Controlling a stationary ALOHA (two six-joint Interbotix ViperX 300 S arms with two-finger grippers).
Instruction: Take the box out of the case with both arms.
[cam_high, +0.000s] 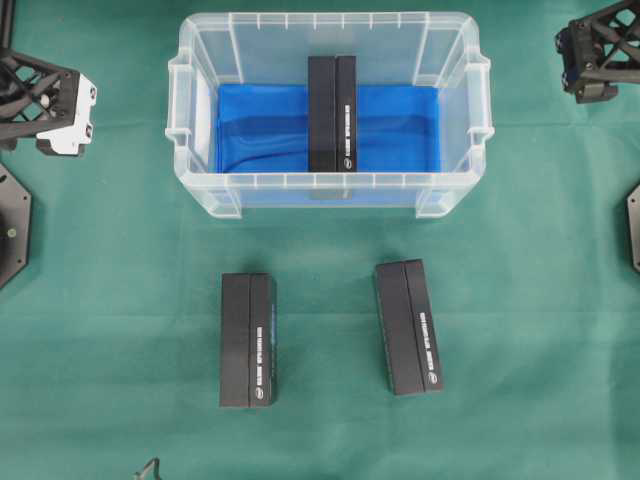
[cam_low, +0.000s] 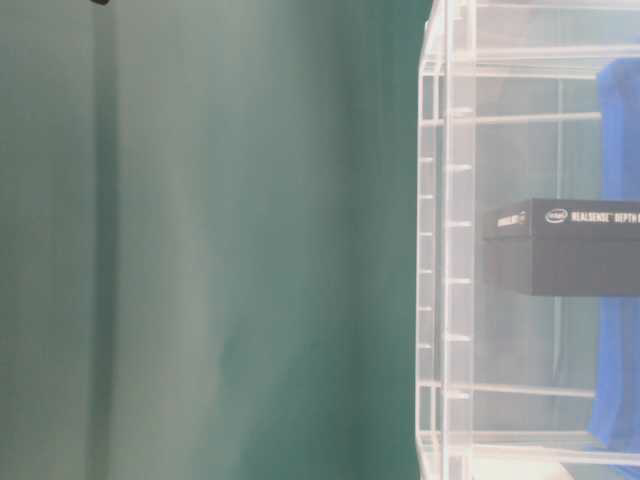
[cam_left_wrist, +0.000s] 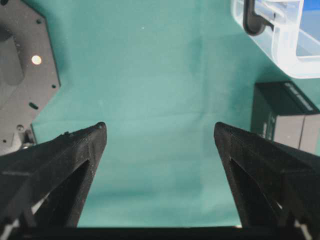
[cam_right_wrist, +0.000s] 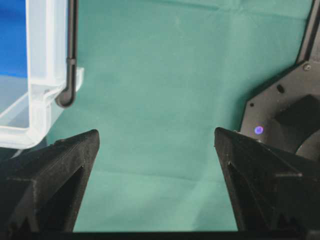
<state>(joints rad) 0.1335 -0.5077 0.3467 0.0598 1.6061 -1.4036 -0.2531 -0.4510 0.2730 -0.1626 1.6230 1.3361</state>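
From overhead you see the case (cam_high: 328, 120), clear plastic with a blue lining, and the box (cam_high: 333, 114) lying inside it, long and black, reaching from the far wall toward the near one. Its white side lettering is too small to read here. Two more black boxes (cam_high: 248, 340) (cam_high: 408, 327) lie on the green cloth (cam_high: 120, 300) in front. Both arms are cut off at the frame edges.

At table level, turned sideways, the box shows through the case wall; you can read "REALSENSE" beside a small logo, the rest cut off.

In the left wrist view, the left gripper (cam_left_wrist: 160, 137) stands wide over bare cloth, holding nothing.

In the right wrist view, the right gripper (cam_right_wrist: 156, 140) is equally wide and empty, the case corner beside it.
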